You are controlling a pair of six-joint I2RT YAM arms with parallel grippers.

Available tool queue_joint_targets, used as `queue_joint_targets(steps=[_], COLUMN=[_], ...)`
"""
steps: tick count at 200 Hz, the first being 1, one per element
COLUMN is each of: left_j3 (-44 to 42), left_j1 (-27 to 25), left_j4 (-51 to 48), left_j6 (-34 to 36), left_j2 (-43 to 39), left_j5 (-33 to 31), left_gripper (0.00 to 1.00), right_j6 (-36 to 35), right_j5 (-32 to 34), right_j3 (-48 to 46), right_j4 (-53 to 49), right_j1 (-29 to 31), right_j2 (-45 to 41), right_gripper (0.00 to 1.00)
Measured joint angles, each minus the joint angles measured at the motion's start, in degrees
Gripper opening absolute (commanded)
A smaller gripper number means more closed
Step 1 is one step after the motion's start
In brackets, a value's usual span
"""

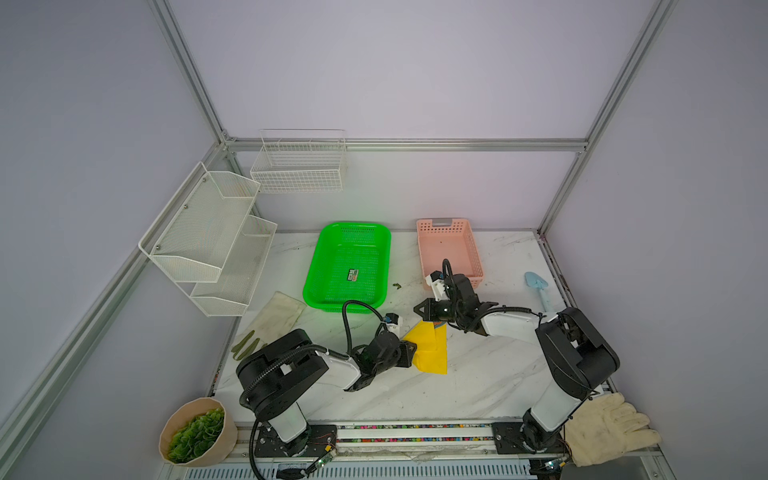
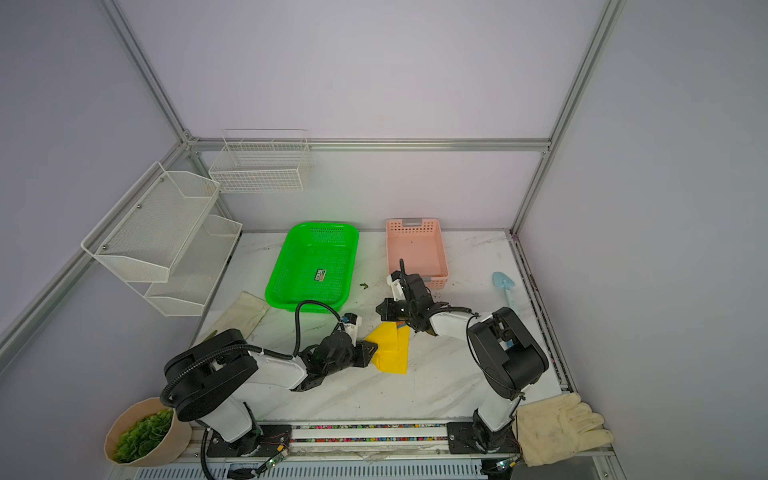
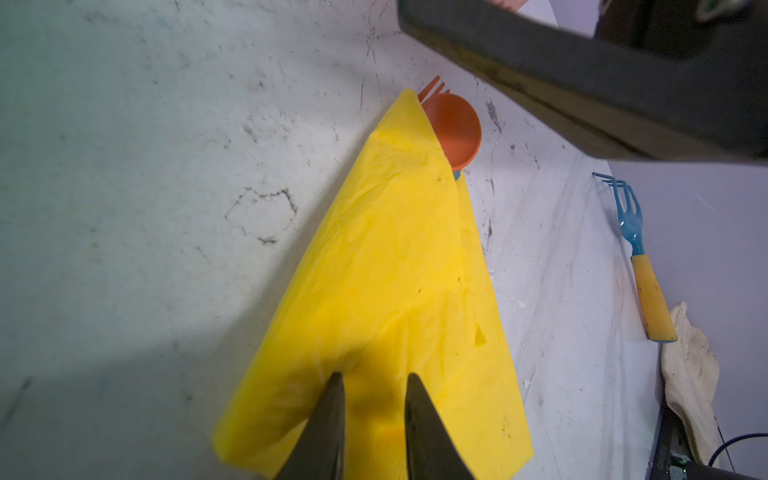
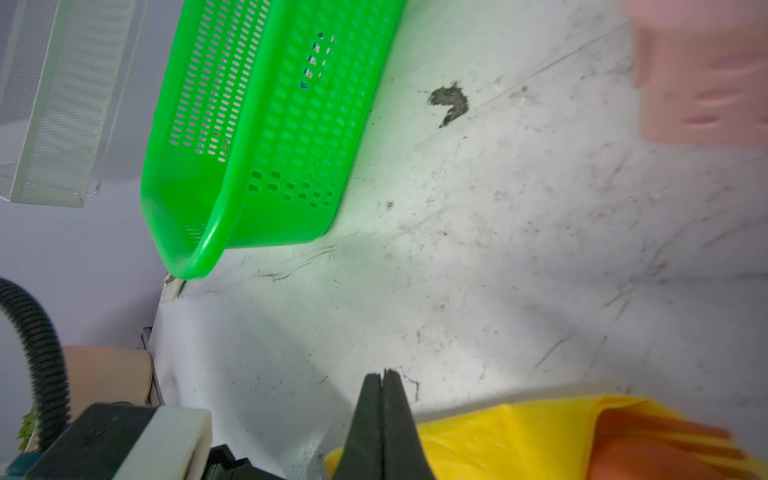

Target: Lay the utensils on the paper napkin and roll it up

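The yellow paper napkin (image 1: 430, 351) (image 2: 392, 353) lies mid-table, folded over the utensils into a long wedge (image 3: 395, 270). At its far tip an orange spoon bowl (image 3: 455, 129), orange fork tines (image 3: 432, 87) and a bit of a teal piece (image 3: 457, 174) stick out; the handles are hidden under the paper. My left gripper (image 3: 376, 376) (image 1: 410, 351) sits at the napkin's near left end, fingers slightly apart with a raised fold of paper between them. My right gripper (image 4: 382, 374) (image 1: 419, 309) is shut with nothing in it, just off the napkin's far tip (image 4: 519, 440).
A green basket (image 1: 347, 266) and a pink basket (image 1: 449, 249) stand at the back. A light blue toy shovel (image 1: 538, 286) lies far right, and a blue toy fork with a yellow handle (image 3: 648, 291) lies near the table's right edge. Cream gloves (image 1: 606, 428) and a plant pot (image 1: 197, 432) sit at the front corners.
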Motion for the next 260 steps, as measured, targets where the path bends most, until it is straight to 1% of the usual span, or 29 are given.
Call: queue_joint_targets(steps=[37, 82, 108, 151, 185, 230, 260], left_j3=[0.0, 0.0, 0.0, 0.0, 0.0, 0.0, 0.0], left_j1=[0.0, 0.0, 0.0, 0.0, 0.0, 0.0, 0.0], left_j4=[0.0, 0.0, -0.1, -0.1, -0.2, -0.2, -0.6], left_j6=[0.0, -0.2, -0.4, -0.4, -0.4, -0.5, -0.4], left_j2=[0.0, 0.0, 0.0, 0.0, 0.0, 0.0, -0.2], left_j5=[0.0, -0.2, -0.4, -0.8, -0.9, -0.9, -1.5], left_gripper=[0.26, 0.26, 0.26, 0.26, 0.26, 0.26, 0.26], right_j6=[0.9, 0.9, 0.6, -0.5, -1.2, -1.6, -1.4], right_j5=[0.0, 0.5, 0.2, 0.6, 0.7, 2.4, 5.1], right_j3=[-1.1, -2.3, -2.4, -2.6, -3.0, -3.0, -3.0], right_j4=[0.3, 0.4, 1.0, 1.0, 2.1, 1.8, -0.9], right_j1=[2.6, 2.7, 1.2, -3.6, -6.2, -6.8, -6.6], right_j2=[1.8, 5.4, 6.3, 6.4, 6.7, 6.1, 1.4], right_gripper=[0.00, 0.00, 0.00, 0.00, 0.00, 0.00, 0.00])
